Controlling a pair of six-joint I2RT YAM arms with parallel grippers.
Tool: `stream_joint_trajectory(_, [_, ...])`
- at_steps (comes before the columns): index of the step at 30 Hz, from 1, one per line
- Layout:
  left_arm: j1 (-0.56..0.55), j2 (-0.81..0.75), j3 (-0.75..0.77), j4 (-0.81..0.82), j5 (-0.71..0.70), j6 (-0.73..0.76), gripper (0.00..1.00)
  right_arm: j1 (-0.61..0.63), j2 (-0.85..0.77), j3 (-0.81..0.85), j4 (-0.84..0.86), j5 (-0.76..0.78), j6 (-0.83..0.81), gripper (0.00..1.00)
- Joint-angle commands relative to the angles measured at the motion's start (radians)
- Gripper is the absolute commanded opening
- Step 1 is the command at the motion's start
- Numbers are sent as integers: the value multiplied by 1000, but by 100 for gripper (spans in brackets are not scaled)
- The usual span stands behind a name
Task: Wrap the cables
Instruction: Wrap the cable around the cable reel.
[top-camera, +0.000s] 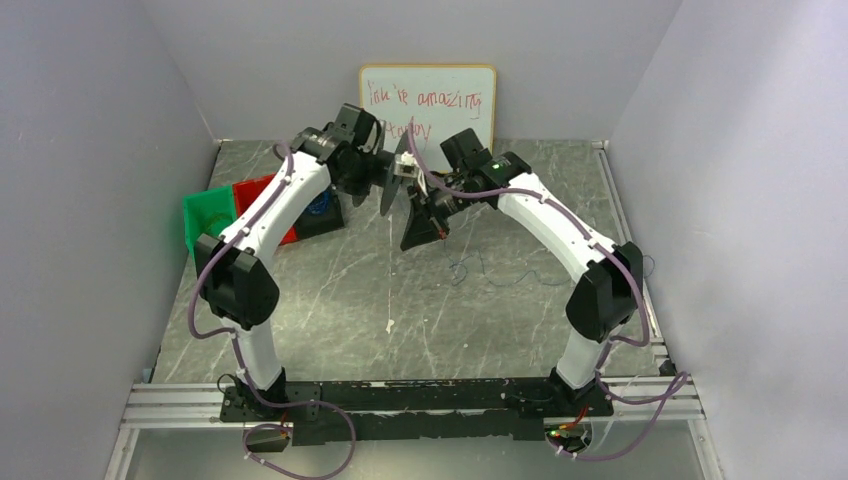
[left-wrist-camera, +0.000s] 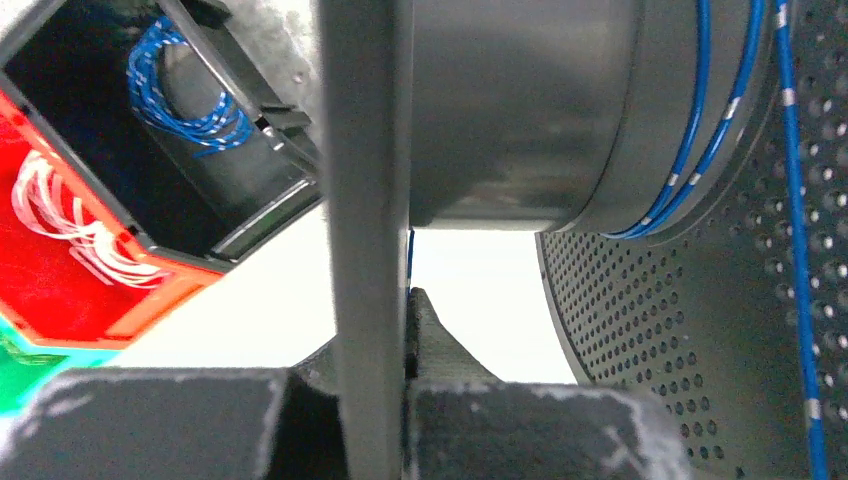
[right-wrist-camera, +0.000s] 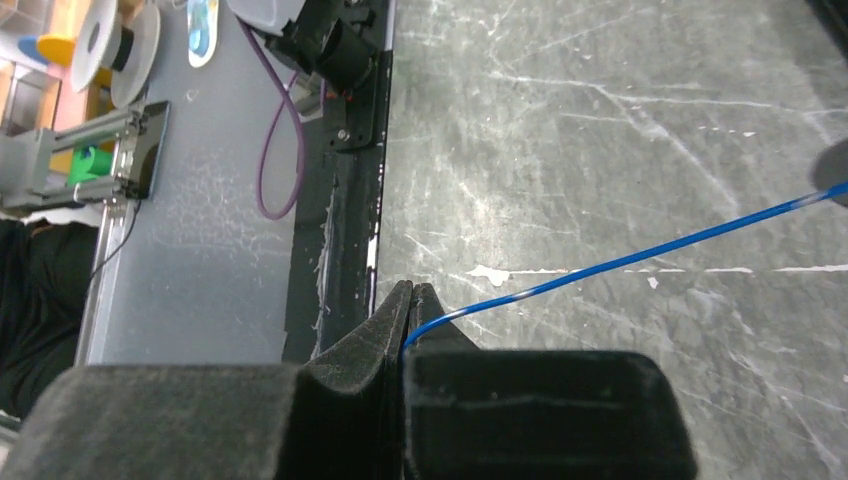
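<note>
Above the far middle of the grey marbled bench (top-camera: 480, 320), your left gripper (left-wrist-camera: 372, 345) is clamped on the flange (left-wrist-camera: 365, 150) of the dark grey plastic spool (left-wrist-camera: 520, 110) to steady it, while your right gripper (right-wrist-camera: 412, 295) pinches the thin blue cable (right-wrist-camera: 620, 260), apparently to feed taut turns onto it.

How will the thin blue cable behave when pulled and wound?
Probably floppy: the cable lies in loose squiggles on the table. Likely very light, being thread-thin. Might slip through the right gripper, pinched only at its fingertips.
</note>
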Motion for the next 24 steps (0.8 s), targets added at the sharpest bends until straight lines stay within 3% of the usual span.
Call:
stream_joint_trajectory(1, [99,-47,62,116,133,-153,2,46,11,-34,-68,-38,-80,0])
stream_joint_trajectory(14, [302,-219,-49,366,484,-311,2,42,111,-56,-104,-76,-131,0])
stream_joint_trajectory(19, [359,-272,-88,389,653,-206,2,-38,125,-68,-71,-101,-95,0])
stream_joint_trajectory(24, [375,-341,-152,376,940,-73,2,-167,130,-100,52,-128,57,0])
